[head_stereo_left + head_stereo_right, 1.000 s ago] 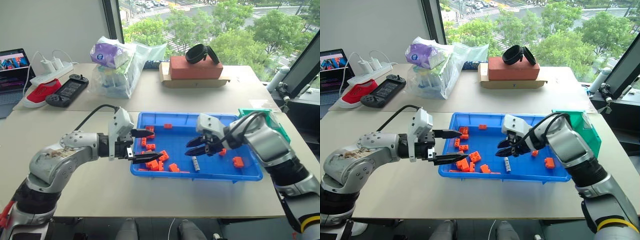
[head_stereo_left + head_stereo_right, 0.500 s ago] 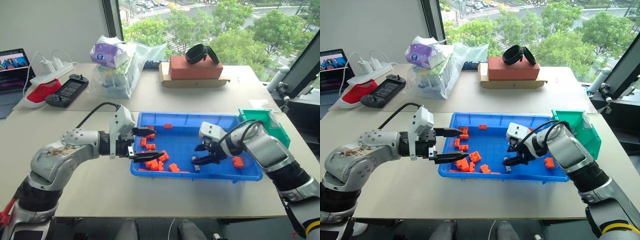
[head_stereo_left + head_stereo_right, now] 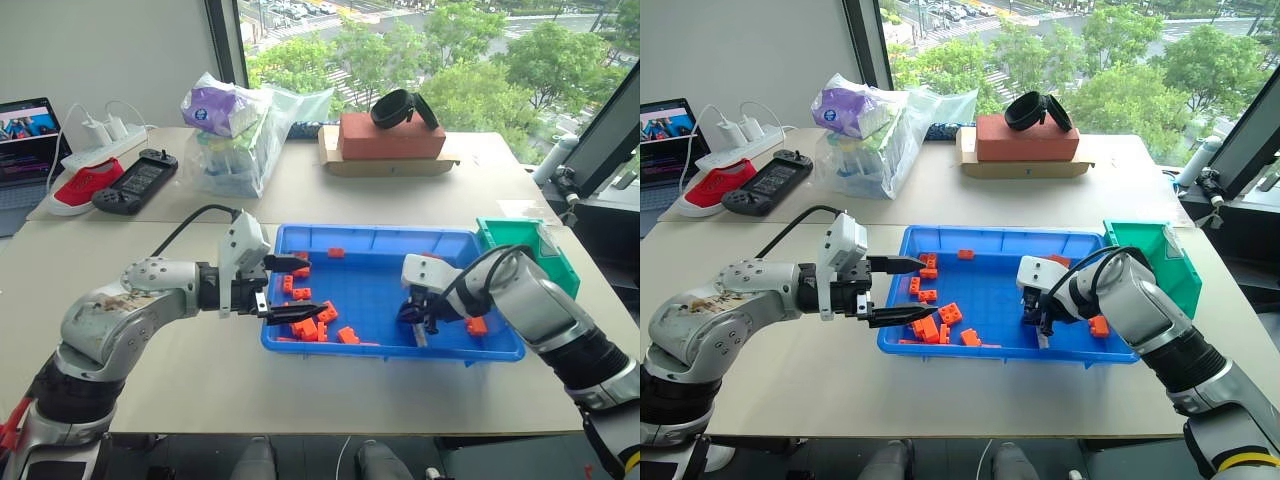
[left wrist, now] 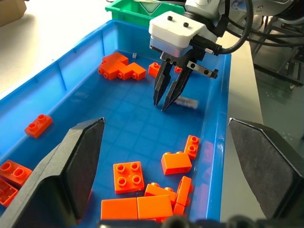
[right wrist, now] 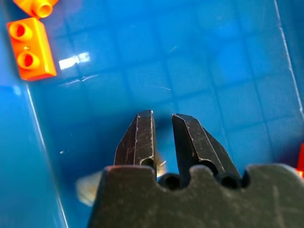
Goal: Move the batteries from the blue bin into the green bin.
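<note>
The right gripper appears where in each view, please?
Left eye: right gripper inside the blue bin, by its near rim, right half.
Right eye: same place.
Left wrist: pointing down beside a battery.
Right wrist: over the bin floor.
Shared landmark: blue bin.

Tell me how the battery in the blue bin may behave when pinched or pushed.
The battery is a small round cylinder lying on its side, so it may roll if nudged. Its silvery surface and the glossy floor of the blue bin suggest it could slip. It looks rigid.
</note>
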### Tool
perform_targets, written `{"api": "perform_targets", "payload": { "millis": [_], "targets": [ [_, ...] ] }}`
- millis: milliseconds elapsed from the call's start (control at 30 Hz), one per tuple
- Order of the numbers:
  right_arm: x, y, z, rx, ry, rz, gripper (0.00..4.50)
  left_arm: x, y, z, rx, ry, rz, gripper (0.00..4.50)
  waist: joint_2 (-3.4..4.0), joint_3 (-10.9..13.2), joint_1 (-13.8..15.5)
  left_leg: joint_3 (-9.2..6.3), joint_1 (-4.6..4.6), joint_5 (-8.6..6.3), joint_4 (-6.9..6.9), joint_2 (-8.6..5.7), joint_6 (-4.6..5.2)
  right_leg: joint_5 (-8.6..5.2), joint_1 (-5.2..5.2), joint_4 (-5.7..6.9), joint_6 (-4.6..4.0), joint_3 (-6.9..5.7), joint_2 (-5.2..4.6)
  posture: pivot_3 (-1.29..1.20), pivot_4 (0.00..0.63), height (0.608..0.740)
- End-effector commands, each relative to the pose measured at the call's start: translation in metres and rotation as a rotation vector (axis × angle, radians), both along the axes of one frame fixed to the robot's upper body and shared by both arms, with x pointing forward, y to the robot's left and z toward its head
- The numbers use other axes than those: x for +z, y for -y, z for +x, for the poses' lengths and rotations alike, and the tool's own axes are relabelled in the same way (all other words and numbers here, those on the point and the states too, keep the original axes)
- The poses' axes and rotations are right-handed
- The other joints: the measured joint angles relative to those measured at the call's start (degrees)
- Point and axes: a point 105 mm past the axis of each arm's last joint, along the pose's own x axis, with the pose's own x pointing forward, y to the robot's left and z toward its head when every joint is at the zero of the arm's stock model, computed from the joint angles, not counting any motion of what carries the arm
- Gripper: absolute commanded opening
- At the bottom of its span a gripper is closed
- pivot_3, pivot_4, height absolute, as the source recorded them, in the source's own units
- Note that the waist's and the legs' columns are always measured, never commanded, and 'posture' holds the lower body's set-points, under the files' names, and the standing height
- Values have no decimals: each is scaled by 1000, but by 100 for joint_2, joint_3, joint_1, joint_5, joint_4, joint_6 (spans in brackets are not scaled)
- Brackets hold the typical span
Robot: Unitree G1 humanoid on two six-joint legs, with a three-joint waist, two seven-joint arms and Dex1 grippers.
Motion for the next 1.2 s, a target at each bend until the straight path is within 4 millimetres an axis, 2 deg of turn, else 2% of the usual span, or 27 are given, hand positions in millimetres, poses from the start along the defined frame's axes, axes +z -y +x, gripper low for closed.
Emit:
{"api": "perform_targets", "payload": {
  "millis": [33,133,167,300,367,500,767,1200],
  "targets": [
    [13,8,1,-31,10,41,860,8,3,-3,-21,38,2,4500,0,0,-1,0,0,0,0,0,0,0,0,0,0,0,0,0,150,740],
    [28,12,-2,-37,11,91,860,8,4,-3,-25,37,0,4500,0,1,1,0,-2,0,-1,0,0,0,-2,0,0,0,0,0,150,740],
    [34,14,-2,-42,16,106,1088,7,4,-3,-27,37,0,4500,1,1,2,0,-2,0,-1,0,0,0,-2,0,0,0,0,0,150,740],
    [49,24,-12,-10,26,121,2204,7,6,-3,-35,35,-4,4500,1,2,7,0,-3,0,-2,0,0,0,-2,-1,0,0,0,0,150,740],
    [51,28,-16,19,41,93,2944,7,6,-2,-38,33,-5,4500,1,2,8,0,-3,0,-3,0,0,0,-2,-3,0,0,0,0,150,740],
    [47,20,-22,108,52,72,4188,6,9,-2,-47,31,-10,4500,1,1,-25,1,-1,0,-2,0,1,0,-3,-2,0,1,0,0,150,740],
    [28,-12,-20,308,82,31,4188,6,8,-1,-49,33,-8,4500,1,2,-14,0,-2,0,-2,0,0,0,-4,0,0,1,0,0,150,740],
    [7,-41,-2,479,91,-9,4188,5,-3,-6,11,37,6,4500,1,1,-17,-1,-2,2,-2,0,-4,0,-3,1,0,0,0,0,150,740]
  ]
}}
